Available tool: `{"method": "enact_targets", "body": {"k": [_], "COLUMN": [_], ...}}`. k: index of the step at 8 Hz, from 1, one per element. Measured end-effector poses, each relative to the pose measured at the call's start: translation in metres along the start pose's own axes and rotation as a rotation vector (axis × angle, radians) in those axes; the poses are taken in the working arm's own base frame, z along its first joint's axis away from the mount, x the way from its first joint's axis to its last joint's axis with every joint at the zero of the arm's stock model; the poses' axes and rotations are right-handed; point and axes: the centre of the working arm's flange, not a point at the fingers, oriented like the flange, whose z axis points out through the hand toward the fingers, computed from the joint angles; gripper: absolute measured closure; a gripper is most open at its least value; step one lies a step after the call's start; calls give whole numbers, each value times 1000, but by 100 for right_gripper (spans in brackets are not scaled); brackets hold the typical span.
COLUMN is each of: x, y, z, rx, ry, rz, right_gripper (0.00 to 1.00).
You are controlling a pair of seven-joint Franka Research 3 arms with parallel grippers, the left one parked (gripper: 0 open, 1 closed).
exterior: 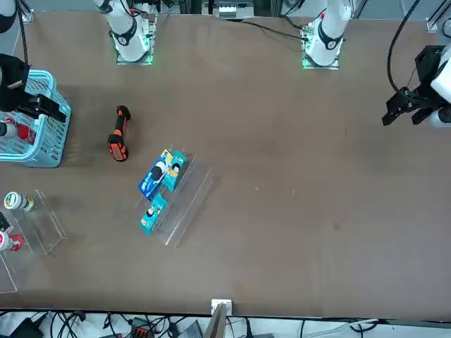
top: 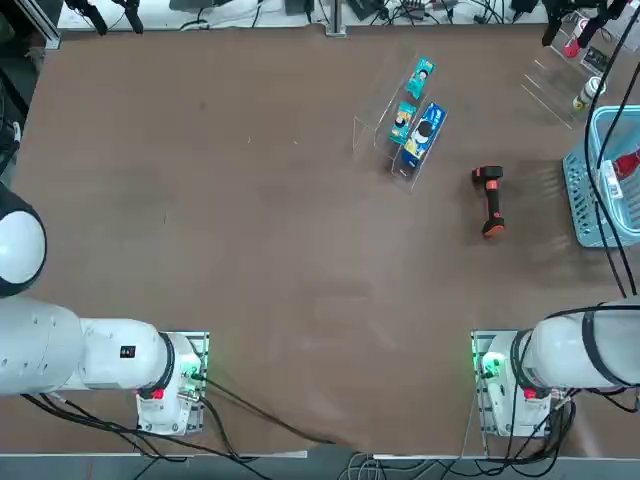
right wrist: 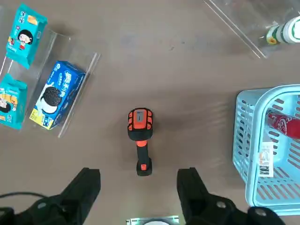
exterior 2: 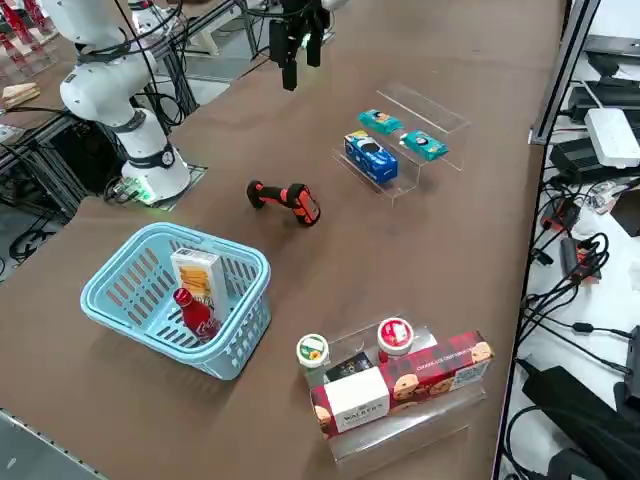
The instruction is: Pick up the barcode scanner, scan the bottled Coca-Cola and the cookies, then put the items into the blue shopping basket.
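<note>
The right hand [right wrist: 138, 197] hangs above the brown bench [top: 250, 260], its two dark fingers [right wrist: 86, 187] spread wide apart and holding nothing. In the wrist view the barcode scanner [right wrist: 140, 138] lies on the bench straight below the gap between the fingers, well clear of them.

The scanner [top: 489, 199] lies flat on its side on bare bench, its orange-trimmed head on one end and its handle on the other. It rests between the clear rack [top: 385, 125] of packets and the blue basket [top: 580, 185], touching neither.

The basket [exterior 2: 130, 300] stands upright near the bench's edge on the robot's right. Inside it the red cola bottle [exterior 2: 195, 312] leans tilted against the lattice wall, cap upward, and the white cookie box [exterior 2: 198, 277] with the orange-yellow picture stands just behind it, the two touching or nearly so. Both already sit in the basket while the scanner is on the bench.

The clear rack holds a dark blue packet [right wrist: 55, 93] with a black-and-white cookie picture and two small teal packets [right wrist: 26, 28], all lying in its tiers. A second clear rack [exterior 2: 400, 420] beyond the basket carries a red tartan cookie box [exterior 2: 420, 380] and two capped bottles [exterior 2: 313, 351] standing behind it.
</note>
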Motion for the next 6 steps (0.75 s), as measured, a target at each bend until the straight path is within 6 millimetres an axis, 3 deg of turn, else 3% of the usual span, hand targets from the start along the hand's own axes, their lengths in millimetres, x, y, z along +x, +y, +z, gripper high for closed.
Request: {"method": "enact_targets", "body": {"k": [3, 6], "x": [3, 6], "y": [-21, -18], "z": [-7, -11], "rx": [-16, -16], "ry": [53, 84], "rz": [9, 15], "right_gripper": [0, 0]}}
